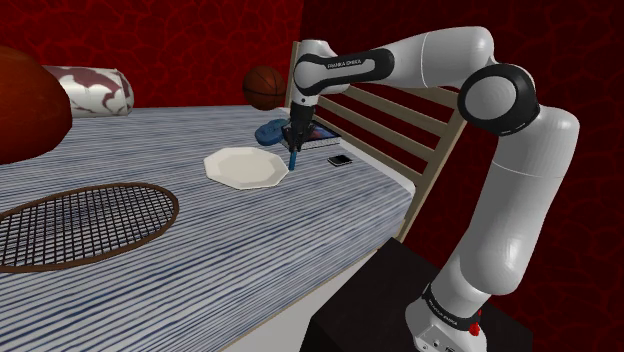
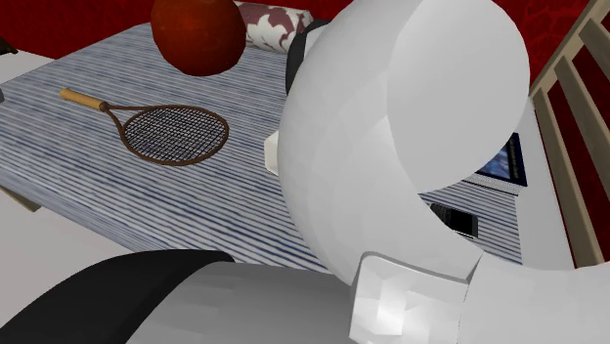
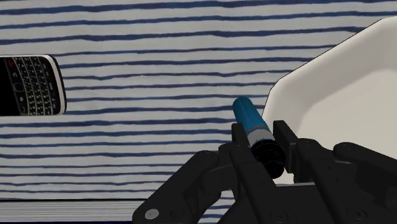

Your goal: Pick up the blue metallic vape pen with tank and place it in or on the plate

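Currently the hand [image 3: 262, 135] is clamped on the blue vape pen [image 3: 250, 118], holding it upright just beside the rim of the white plate [image 1: 240, 170], near the bed's [image 1: 200, 265] headboard edge.

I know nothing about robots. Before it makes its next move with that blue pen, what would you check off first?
1. Grip on the blue metallic vape pen: ok, it is clasped between the jaws.
2. Pen over the white angular plate: not ok. It hangs at the rim, and its tip seems to be over the striped bedcover.
3. Pen tip high enough to pass the rim: cannot tell.
4. Black keypad phone out of the way: ok, it lies on the pen's far side from the plate.
5. Brown racket away from the plate: ok.
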